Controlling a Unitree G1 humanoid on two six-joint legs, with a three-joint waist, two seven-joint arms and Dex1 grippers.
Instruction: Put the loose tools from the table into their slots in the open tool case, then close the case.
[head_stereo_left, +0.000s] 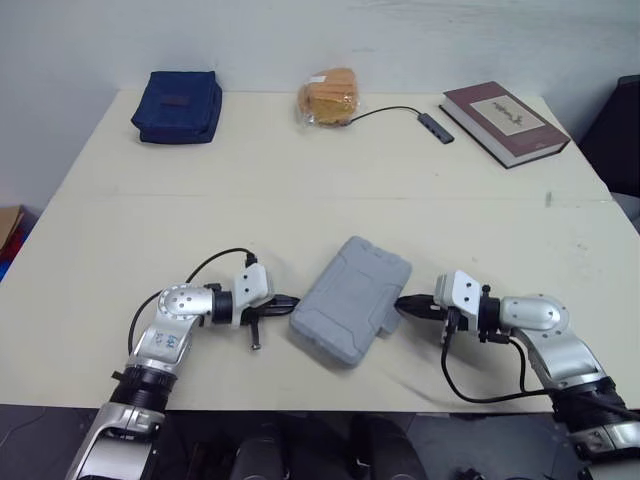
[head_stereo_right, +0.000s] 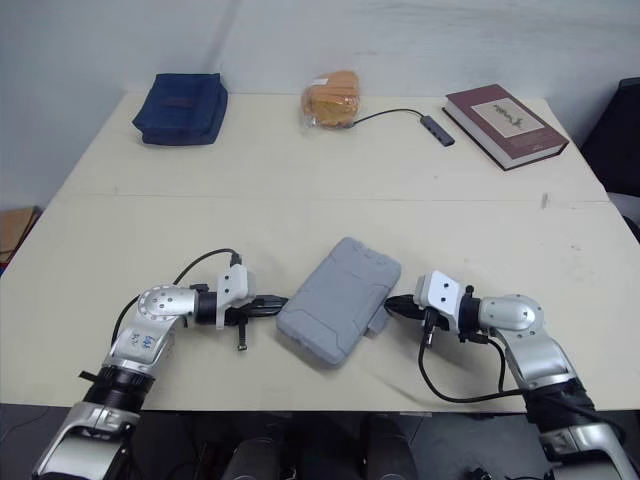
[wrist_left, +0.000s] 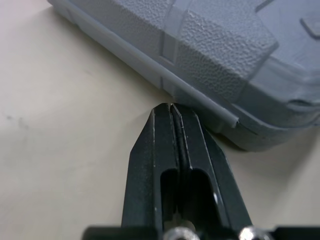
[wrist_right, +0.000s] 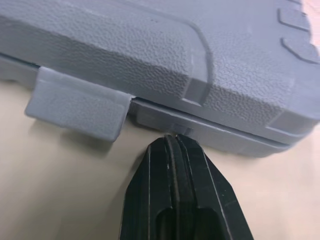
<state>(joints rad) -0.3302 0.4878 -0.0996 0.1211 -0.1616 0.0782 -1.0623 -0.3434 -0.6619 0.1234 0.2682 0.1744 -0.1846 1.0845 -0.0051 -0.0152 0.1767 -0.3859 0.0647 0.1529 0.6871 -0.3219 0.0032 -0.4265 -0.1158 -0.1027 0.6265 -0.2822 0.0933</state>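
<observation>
Jaws on both grippers are clenched empty: left gripper (head_stereo_left: 289, 300) at the closed tool case's (head_stereo_left: 350, 298) 9 o'clock, right gripper (head_stereo_left: 403, 304) at 3 o'clock. Press the protruding latch (wrist_right: 77, 105) flush, keeping your pushes opposed.

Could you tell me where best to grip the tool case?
Probably the tab jutting from the tool case edge near the right gripper, approached from that side: it is thin enough to pinch, while the body looks too broad.
</observation>
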